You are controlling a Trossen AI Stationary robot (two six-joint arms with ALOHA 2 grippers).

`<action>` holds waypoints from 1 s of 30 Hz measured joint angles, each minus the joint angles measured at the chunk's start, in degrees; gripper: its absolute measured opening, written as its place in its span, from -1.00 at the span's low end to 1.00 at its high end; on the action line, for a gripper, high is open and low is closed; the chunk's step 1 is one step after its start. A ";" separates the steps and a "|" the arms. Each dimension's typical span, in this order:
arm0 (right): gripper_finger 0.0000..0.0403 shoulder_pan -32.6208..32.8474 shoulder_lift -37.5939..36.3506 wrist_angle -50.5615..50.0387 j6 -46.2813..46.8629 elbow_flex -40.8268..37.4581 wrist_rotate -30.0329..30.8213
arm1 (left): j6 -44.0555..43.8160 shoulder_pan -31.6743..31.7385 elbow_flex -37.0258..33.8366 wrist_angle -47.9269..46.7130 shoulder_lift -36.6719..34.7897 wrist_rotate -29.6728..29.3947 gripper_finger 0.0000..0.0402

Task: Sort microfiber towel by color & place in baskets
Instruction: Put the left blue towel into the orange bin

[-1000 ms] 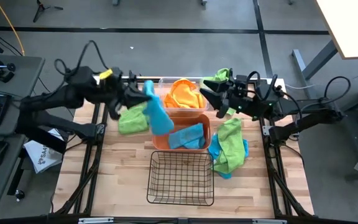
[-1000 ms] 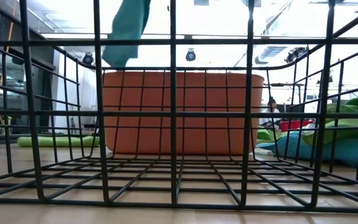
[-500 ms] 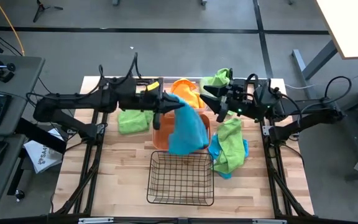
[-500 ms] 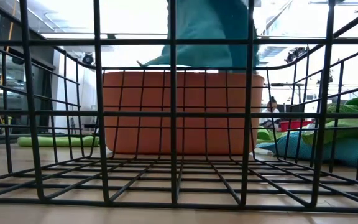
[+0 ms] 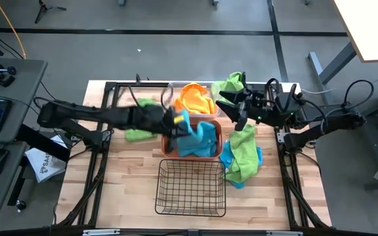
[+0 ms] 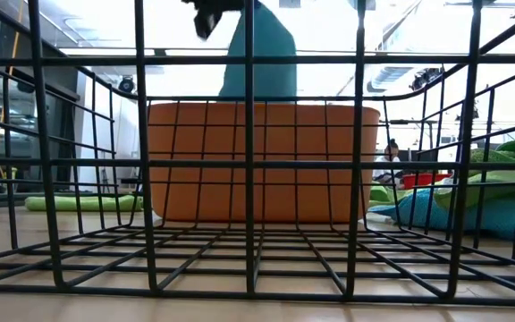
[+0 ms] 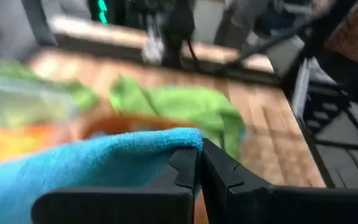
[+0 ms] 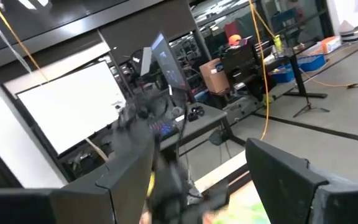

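My left gripper (image 5: pixel 176 121) is shut on a blue microfiber towel (image 5: pixel 195 136) over the orange bin (image 5: pixel 216 139). In the low view the towel (image 6: pixel 257 63) hangs down behind the orange bin's front wall (image 6: pixel 257 161). More blue cloth lies in that bin. The clear bin (image 5: pixel 172 85) behind it holds an orange towel (image 5: pixel 194 98). The black wire-mesh basket (image 5: pixel 190 187) stands nearer. My right gripper (image 5: pixel 231 108) is open and waits above the table's right part, touching nothing; its own view shows its spread fingers (image 8: pixel 284 174). My left gripper pinches the blue towel by a folded edge (image 7: pixel 188 138) between its two shut fingers (image 7: pixel 182 168), coming level from the table's left. The towel hangs below the fingers and its lower part reaches into the orange bin.
A green towel (image 5: pixel 138 128) lies on the table left of the orange bin. Another green towel (image 5: pixel 228 82) sits at the far edge by the right arm. A pile of green and blue towels (image 5: pixel 241 156) lies right of the orange bin.
My left gripper has carried the blue towel from left of the orange bin rightward and toward the near edge, over the bin, then down. The towel swung out wide over the bin and now hangs into it.
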 joint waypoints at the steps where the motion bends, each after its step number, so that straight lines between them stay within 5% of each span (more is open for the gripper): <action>1: 0.26 0.00 0.00 0.02 0.00 0.01 0.32 | -1.54 -0.66 -1.95 1.29 0.11 0.00 -1.00; 9: 0.26 0.00 0.00 -0.04 0.49 -0.01 1.70 | -13.35 -1.20 -15.39 20.92 1.37 -2.01 -1.00; 16: 0.26 0.00 0.00 -0.26 0.95 -0.01 2.58 | -12.37 3.23 -15.47 16.20 3.26 -0.05 -0.97; 30: 0.26 -0.05 -0.45 -3.21 1.22 -0.01 2.17 | -0.03 5.35 -0.80 -13.16 3.41 5.31 0.07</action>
